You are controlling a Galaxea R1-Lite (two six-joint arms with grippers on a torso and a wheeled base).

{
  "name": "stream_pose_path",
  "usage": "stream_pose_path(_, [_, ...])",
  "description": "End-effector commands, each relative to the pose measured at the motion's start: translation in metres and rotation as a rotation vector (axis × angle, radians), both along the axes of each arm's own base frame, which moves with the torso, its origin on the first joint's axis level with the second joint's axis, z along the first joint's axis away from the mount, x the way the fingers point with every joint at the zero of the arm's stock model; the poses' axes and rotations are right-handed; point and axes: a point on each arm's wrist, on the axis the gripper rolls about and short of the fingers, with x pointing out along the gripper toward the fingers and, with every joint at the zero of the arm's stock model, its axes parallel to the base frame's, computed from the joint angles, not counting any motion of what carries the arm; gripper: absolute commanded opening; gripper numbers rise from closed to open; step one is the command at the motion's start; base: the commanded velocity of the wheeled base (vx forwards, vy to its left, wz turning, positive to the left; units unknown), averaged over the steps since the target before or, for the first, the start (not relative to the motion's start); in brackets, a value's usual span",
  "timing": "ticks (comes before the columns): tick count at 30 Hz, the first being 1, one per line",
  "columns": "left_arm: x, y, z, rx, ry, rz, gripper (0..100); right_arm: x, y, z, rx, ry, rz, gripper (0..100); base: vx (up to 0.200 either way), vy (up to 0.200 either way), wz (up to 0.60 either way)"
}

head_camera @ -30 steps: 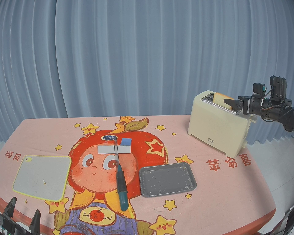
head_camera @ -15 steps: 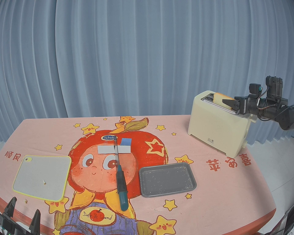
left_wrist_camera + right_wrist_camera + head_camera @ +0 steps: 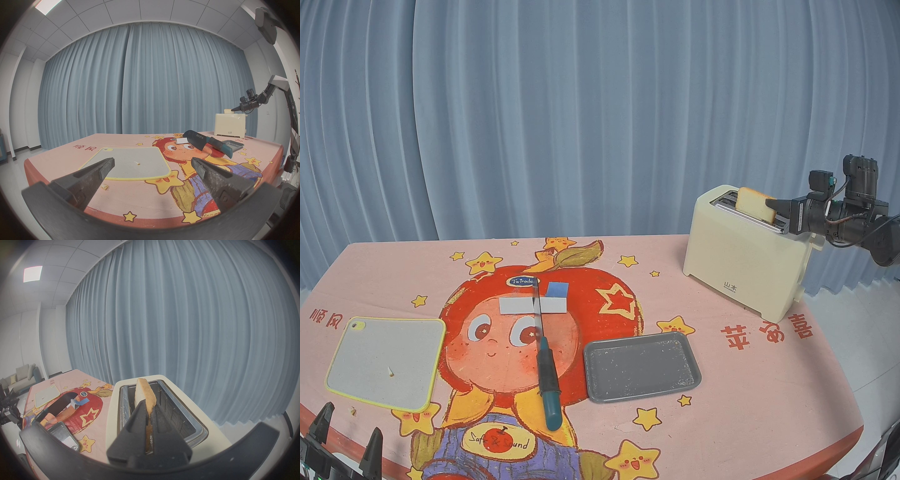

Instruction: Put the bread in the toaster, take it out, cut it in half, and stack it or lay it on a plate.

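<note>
My right pincer (image 3: 770,203) is clamped on the bread (image 3: 754,201) edge to lift it out of the toaster (image 3: 737,262) slot beneath. The left pincer (image 3: 153,170) is apart.

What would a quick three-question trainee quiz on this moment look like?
1. True or false: the right jaws are shut on the bread, which stands partly out of the toaster.
2. What lies on the table between the cutting board and the grey tray? A) the knife B) a fork C) a cup
3. Fill in: the left jaws, low by the table's near edge, stand ____.

Key: 1 true; 2 A; 3 open.
</note>
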Motion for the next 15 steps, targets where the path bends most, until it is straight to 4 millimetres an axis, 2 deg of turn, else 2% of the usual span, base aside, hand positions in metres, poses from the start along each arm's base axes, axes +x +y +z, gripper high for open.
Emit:
stream_pose_path(1, [0.001, 0.0, -0.004, 0.0, 0.017, 0.001, 100, -0.007, 0.0, 0.009, 0.001, -0.025, 0.003, 0, 0.0, 0.0, 0.0])
stream_pose_path(15, [0.001, 0.0, -0.004, 0.0, 0.017, 0.001, 100, -0.044, 0.004, 0.05, 0.018, -0.138, 0.016, 0, 0.0, 0.0, 0.0])
